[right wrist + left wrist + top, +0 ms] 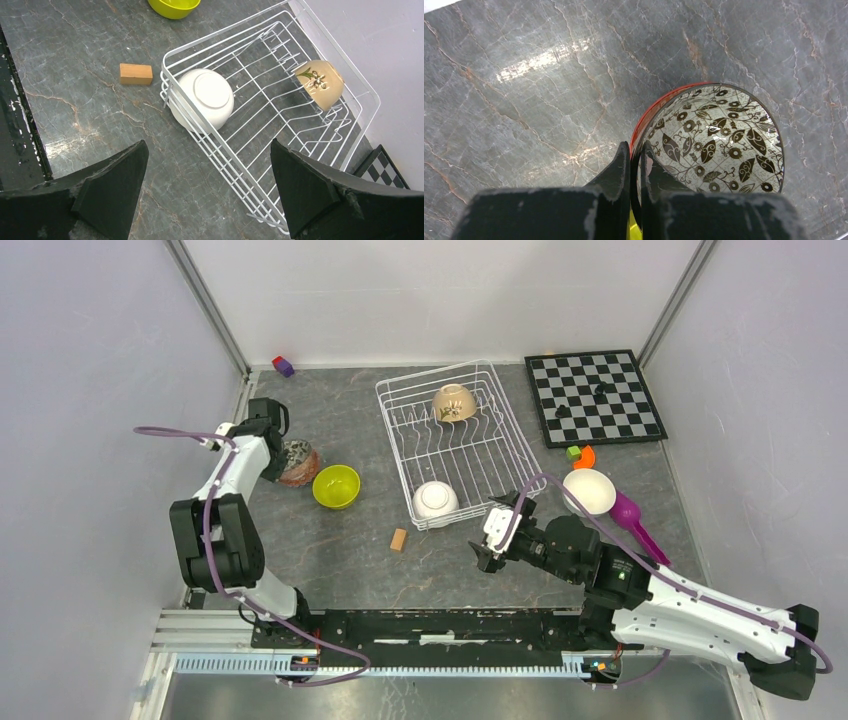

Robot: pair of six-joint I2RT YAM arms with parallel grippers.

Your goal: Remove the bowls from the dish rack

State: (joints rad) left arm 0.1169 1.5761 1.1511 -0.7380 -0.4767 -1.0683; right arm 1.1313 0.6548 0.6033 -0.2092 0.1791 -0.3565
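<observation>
The white wire dish rack (435, 375) holds a beige bowl (454, 402) at its far end and a white bowl (435, 501) upside down in its near corner. My left gripper (636, 155) is shut on the rim of a bowl (724, 140) that is red outside and patterned inside. It sits left of the rack, beside the lime-green bowl (336, 486). My right gripper (209, 147) is open over the rack's near corner (240, 165), just short of the white bowl (207, 97). The beige bowl (320, 84) lies farther in. Another white bowl (588, 490) stands on the table to the right.
A wooden block (399, 539) lies in front of the rack. A chessboard (595, 397) with pieces sits at the back right. Nearby are small orange and green pieces (580, 454) and a purple spoon (632, 515). A purple block (283, 365) is at the back wall.
</observation>
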